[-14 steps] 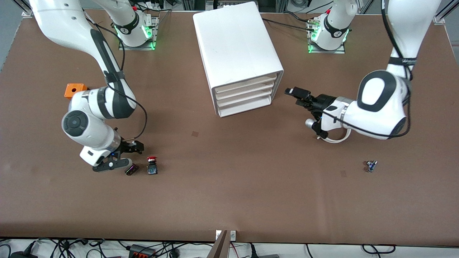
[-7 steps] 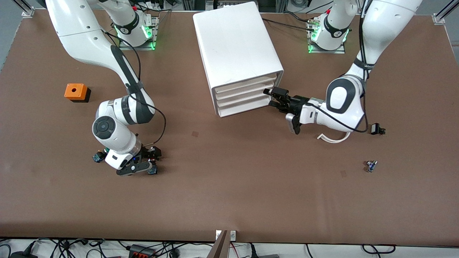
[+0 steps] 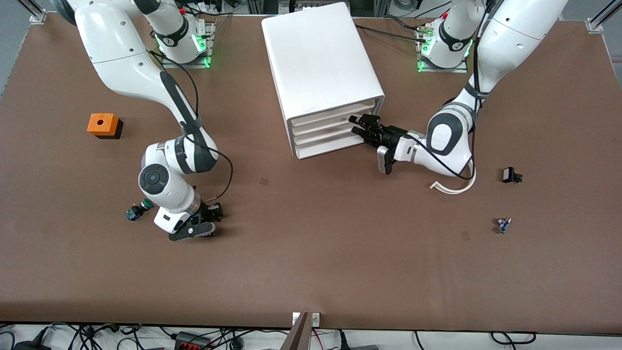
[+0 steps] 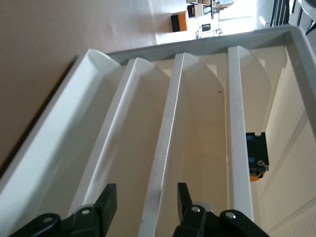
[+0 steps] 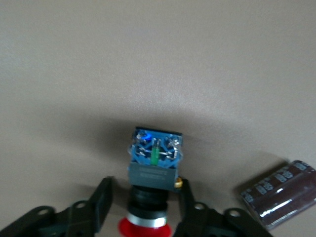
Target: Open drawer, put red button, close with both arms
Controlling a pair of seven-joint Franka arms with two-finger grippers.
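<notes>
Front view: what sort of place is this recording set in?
Most likely a robotics lab bench. A brown table carries two bolted-down arms, a white drawer cabinet and scattered small parts such as an orange box. Cables and power strips run along the table's edge nearest the camera.

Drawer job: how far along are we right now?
Done: nothing yet; the drawer sits flush in the cabinet. In hand: the left gripper has open fingers straddling its front lip, and the right gripper has open fingers flanking the red button on the table, not closed. Left: pull the drawer out, grasp the button, drop it in, push the drawer shut.
</notes>
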